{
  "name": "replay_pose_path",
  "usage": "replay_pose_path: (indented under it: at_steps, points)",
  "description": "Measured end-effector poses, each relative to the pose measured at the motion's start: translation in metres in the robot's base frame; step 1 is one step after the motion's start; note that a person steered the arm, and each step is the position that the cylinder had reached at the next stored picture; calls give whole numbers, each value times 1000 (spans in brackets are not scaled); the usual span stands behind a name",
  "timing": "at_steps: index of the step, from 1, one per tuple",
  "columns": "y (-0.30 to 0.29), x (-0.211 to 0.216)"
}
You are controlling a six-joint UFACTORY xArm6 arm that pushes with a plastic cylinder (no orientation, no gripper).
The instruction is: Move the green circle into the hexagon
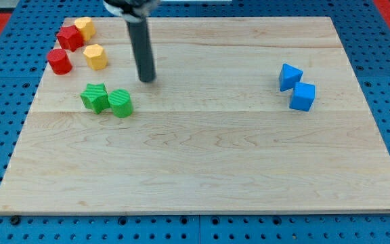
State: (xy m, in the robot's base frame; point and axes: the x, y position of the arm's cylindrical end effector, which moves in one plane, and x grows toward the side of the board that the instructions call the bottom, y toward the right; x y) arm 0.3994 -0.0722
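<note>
- Standing on the surface (202, 169), my tip (147, 79) sat to the right of the yellow hexagon (95, 56) and just beyond the green circle (121, 103), up and to its right, touching neither.
- No fingers existed on this arm, only the dark rod, so nothing was clamped or spread.
- The green circle lay at the left of the surface, touching the green star (94, 97) on its left side.
- The yellow hexagon lay farther back and to the left of the circle, apart from it, with the red cylinder (59, 61) near its left.
- At the far left corner a red block (70, 38) and a second yellow block (84, 28) sat pressed together; their shapes were hard to make out.
- Well apart on the right, a blue block (290, 76) touched a blue cube (302, 97) just nearer.
</note>
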Motion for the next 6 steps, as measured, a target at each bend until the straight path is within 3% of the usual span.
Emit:
replay_pose_path:
  at_steps: [1, 2, 3, 5, 6]
  points:
    - [-8, 52]
    - [-96, 35]
    - [-125, 13]
    - [-112, -26]
    - [-94, -9]
